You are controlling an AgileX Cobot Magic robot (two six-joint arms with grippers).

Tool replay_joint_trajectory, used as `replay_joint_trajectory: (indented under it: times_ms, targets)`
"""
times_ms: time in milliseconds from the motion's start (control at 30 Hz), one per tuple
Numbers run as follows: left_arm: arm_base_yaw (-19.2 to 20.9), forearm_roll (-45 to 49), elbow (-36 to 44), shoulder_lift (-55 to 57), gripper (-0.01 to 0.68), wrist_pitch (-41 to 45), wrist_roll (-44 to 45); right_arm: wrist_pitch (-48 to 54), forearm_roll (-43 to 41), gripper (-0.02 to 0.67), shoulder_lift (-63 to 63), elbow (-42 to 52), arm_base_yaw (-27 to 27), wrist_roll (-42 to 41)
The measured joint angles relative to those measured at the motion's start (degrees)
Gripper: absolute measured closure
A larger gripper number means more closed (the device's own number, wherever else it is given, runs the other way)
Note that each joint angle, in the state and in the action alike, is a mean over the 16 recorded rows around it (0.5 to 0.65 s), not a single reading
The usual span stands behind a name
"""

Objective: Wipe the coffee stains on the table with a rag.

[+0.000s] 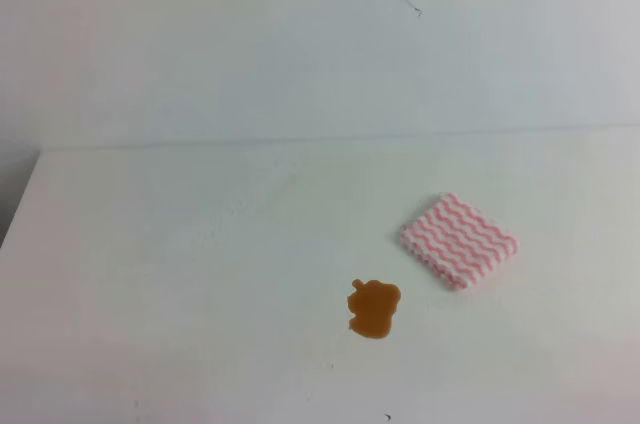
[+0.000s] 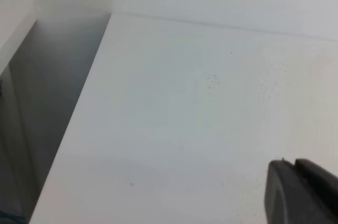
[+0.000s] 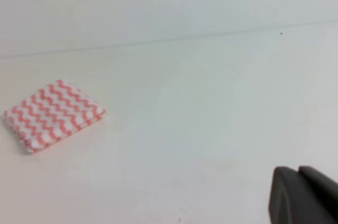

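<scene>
The folded rag (image 1: 459, 241) lies on the worktop (image 1: 180, 264), near the coffee stain (image 1: 374, 308). State of left tool (image 2: 303, 192) and right tool (image 3: 303, 195): cannot tell.

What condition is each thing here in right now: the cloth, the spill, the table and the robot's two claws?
Rag: folded square, flat on the table, untouched, apart from the stain.
Coffee stain: one brown blot, not yet wiped.
Table: white, dirty only at the stain.
Left gripper: only a dark tip shows; open or shut cannot be told.
Right gripper: the same, holding nothing visible.
</scene>
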Motion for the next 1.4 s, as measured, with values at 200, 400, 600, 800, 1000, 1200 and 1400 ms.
replay_joint_trajectory:
  times_ms: [200, 400, 600, 800, 1000, 1200, 1400]
  targets:
    - [0.0, 0.0, 0.3, -0.2, 0.672, -0.1, 0.0, 0.0, 0.0, 0.652, 0.0, 0.0, 0.0, 0.0]
    - [0.0, 0.0, 0.3, -0.2, 0.672, -0.1, 0.0, 0.0, 0.0, 0.652, 0.0, 0.0, 0.0, 0.0]
    - [0.0, 0.0, 0.6, -0.4, 0.672, -0.2, 0.0, 0.1, 0.0, 0.652, 0.0, 0.0, 0.0, -0.1]
    - [0.0, 0.0, 0.6, -0.4, 0.672, -0.2, 0.0, 0.1, 0.0, 0.652, 0.0, 0.0, 0.0, -0.1]
    - [0.0, 0.0, 0.6, -0.4, 0.672, -0.2, 0.0, 0.2, 0.0, 0.652, 0.0, 0.0, 0.0, -0.1]
    - [0.0, 0.0, 0.6, -0.4, 0.672, -0.2, 0.0, 0.2, 0.0, 0.652, 0.0, 0.0, 0.0, -0.1]
    - [0.0, 0.0, 0.6, -0.4, 0.672, -0.2, 0.0, 0.2, 0.0, 0.652, 0.0, 0.0, 0.0, -0.1]
